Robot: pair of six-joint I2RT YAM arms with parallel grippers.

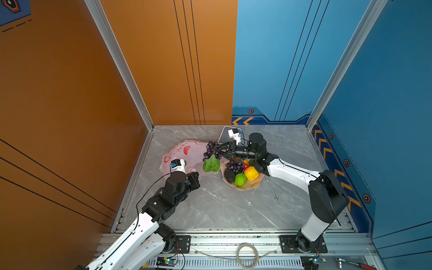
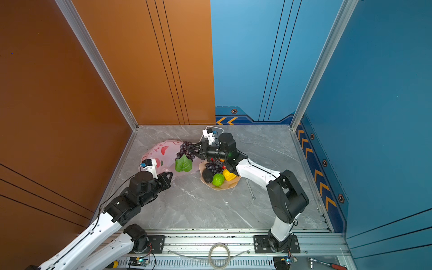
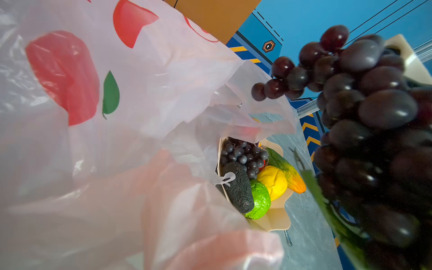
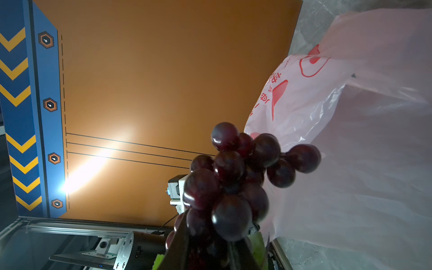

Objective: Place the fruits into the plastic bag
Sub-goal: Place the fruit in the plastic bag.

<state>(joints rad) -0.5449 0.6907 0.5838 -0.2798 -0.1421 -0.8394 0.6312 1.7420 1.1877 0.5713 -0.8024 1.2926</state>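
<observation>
Pink, see-through film printed with red fruit makes up the plastic bag (image 1: 184,150), which is laid crumpled on the grey marbled surface (image 1: 222,210) towards its far left corner. The bag's near edge is pinched by the left hand (image 1: 197,174), whose jaws are closed on the film. In the left wrist view the bag (image 3: 117,163) fills most of the picture and the hand itself is not shown.

A dark purple grape bunch (image 1: 210,149) with a green leaf (image 1: 211,164) is held by the right hand (image 1: 215,149), the jaws drawn narrow around it. The bunch is carried just beside the bag, on the side facing the plate (image 1: 252,184). In both top views the leaf is seen overlapping the bag's rim, but whether it touches the film cannot be told.

The peach-coloured plate is set near the middle of the surface, close to the bag. On it are piled a second grape bunch (image 1: 235,165), a blackish avocado (image 1: 229,175), a lime-green fruit (image 1: 240,179) and a yellow fruit (image 1: 251,173), all touching. A green-to-orange mango (image 3: 288,174) is shown behind them in the left wrist view.

A wrench (image 1: 272,188) is laid flat between the plate and the right edge. A white-and-grey box (image 1: 224,136) at the far edge is partly hidden by the right arm.
</observation>
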